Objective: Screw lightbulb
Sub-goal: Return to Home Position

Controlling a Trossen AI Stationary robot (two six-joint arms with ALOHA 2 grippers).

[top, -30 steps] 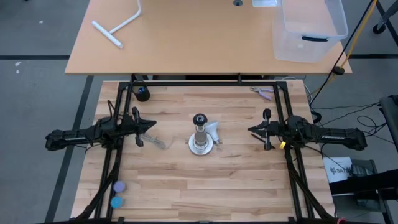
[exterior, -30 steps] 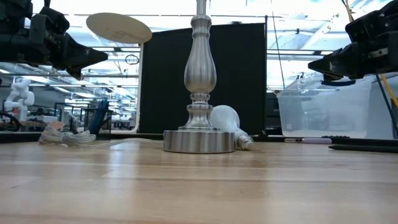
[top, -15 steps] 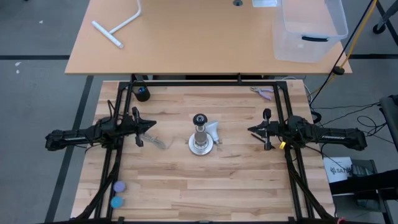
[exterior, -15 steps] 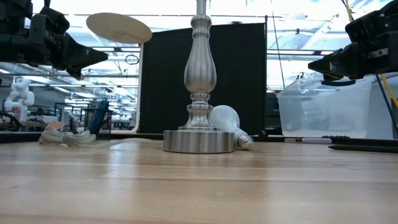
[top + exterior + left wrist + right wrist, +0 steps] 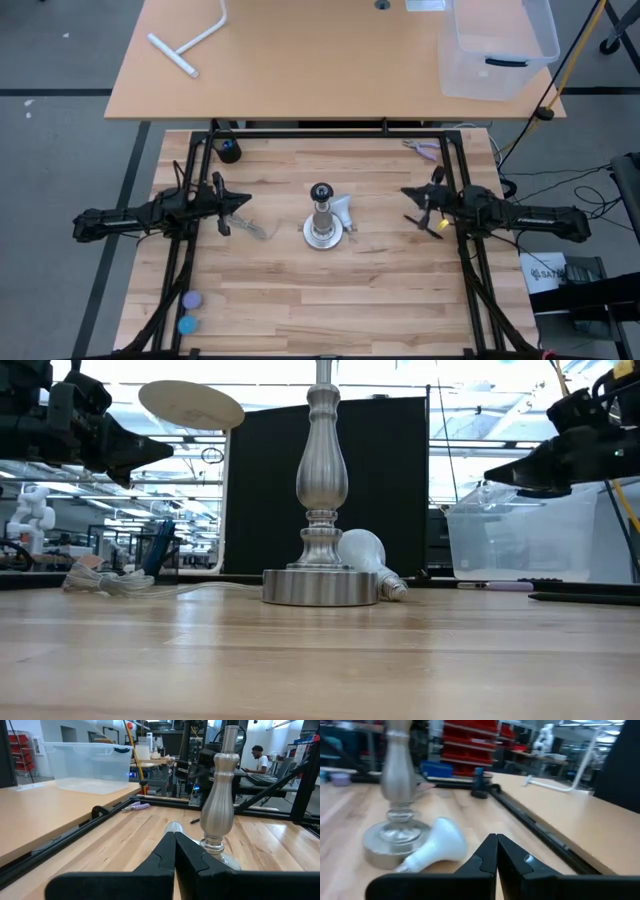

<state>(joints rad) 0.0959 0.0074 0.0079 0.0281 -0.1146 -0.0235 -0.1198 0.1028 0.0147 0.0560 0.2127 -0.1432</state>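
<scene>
The white lightbulb lies on its side on the wooden table, right beside the round base of the metal lamp post. It also shows in the low view and the right wrist view. In the left wrist view only its globe shows past the fingers. My left gripper is shut and empty, raised to the left of the post. My right gripper is shut and empty, raised to the right of the bulb, pointing toward it.
A slack pale cord lies left of the lamp base. A black round piece and purple pliers lie near the far edge, and a purple cap and a blue cap lie at the near left. A clear bin stands on the far table.
My right gripper has rolled about its own axis, and its tip has swung a little toward the table's far edge and slightly down. Its fingers stay shut. The bulb, the lamp post and my left gripper have kept still.
</scene>
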